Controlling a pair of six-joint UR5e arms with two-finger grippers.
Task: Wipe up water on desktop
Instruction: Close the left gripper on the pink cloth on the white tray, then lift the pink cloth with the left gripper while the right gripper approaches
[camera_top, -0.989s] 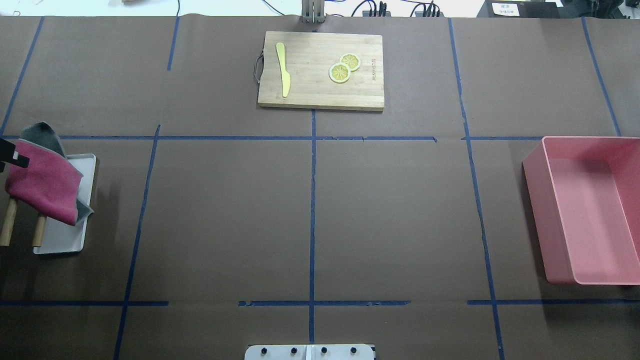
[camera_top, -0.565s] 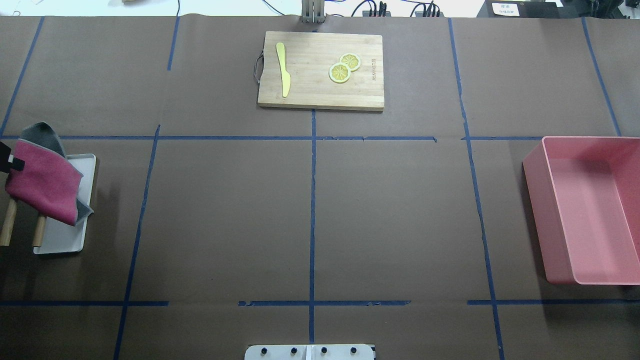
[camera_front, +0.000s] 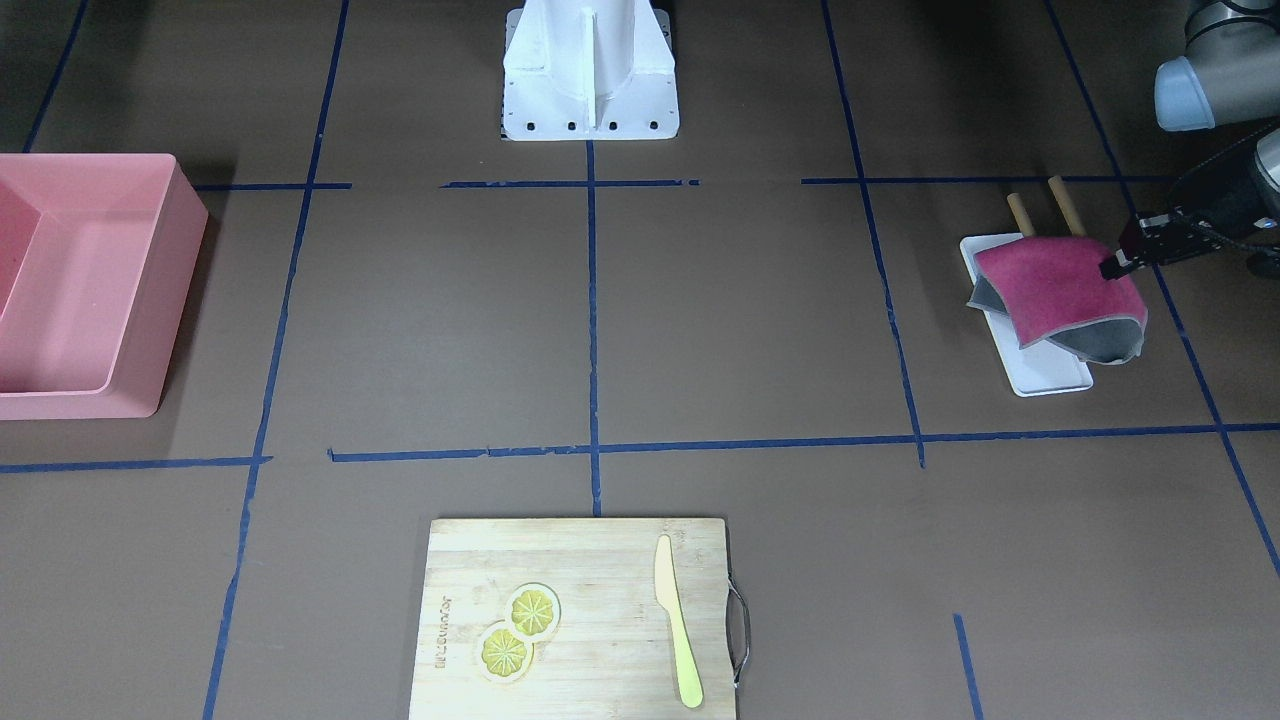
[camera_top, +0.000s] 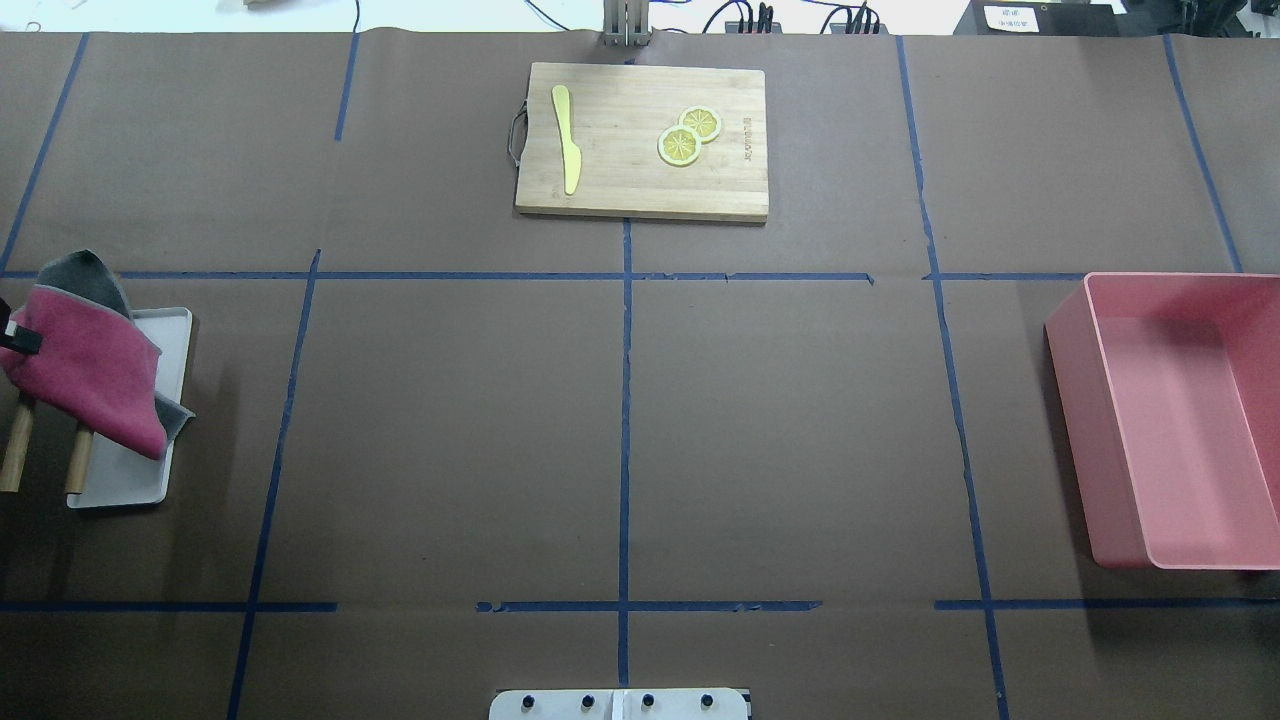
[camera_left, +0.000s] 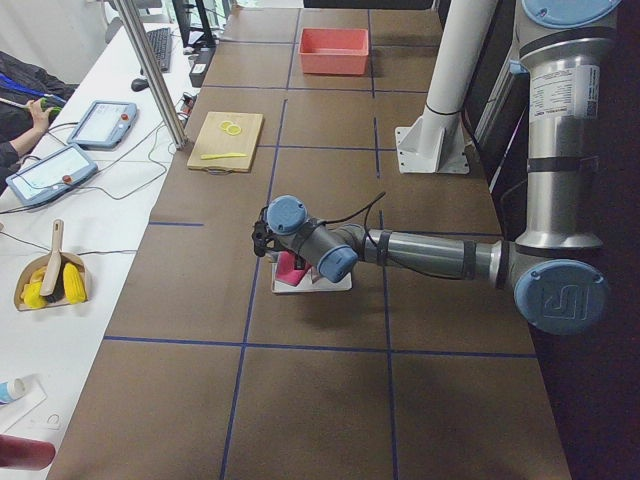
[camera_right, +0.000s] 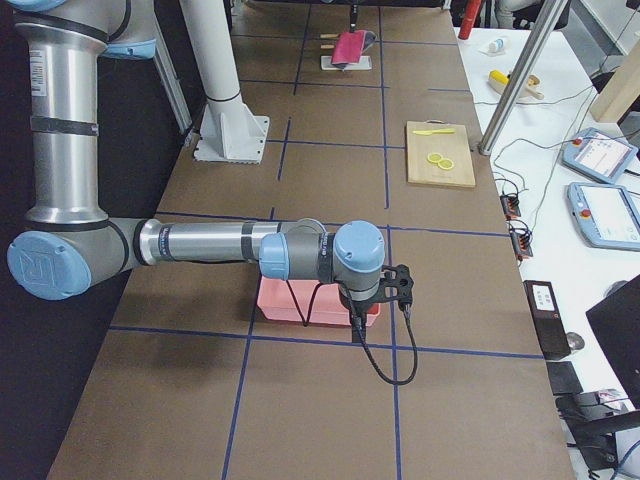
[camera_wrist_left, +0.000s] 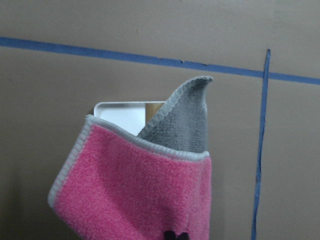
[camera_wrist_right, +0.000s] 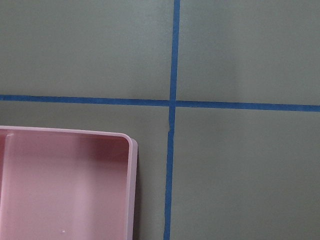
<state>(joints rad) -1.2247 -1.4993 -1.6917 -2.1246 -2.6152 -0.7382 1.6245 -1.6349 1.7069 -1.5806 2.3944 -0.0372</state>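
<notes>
The desktop (camera_top: 620, 420) is a brown surface crossed by blue tape lines; I see no water on it. My left gripper (camera_front: 1112, 267) is shut on the edge of a pink cloth with a grey back (camera_front: 1058, 288). It holds the cloth draped over the white tray (camera_top: 120, 480) at the robot's left end. The cloth also shows in the overhead view (camera_top: 90, 370) and the left wrist view (camera_wrist_left: 140, 190). My right gripper (camera_right: 357, 312) hovers by the pink bin (camera_top: 1180, 420); I cannot tell whether it is open or shut.
A bamboo cutting board (camera_top: 640, 185) with a yellow knife (camera_top: 568, 140) and two lemon slices (camera_top: 688, 135) lies at the far middle. Two wooden pegs (camera_top: 45, 458) stick out beside the tray. The robot's base (camera_front: 590, 70) stands at the near edge.
The left gripper and the cloth have shifted slightly left and toward the robot's side over the tray. Nothing else has moved.
</notes>
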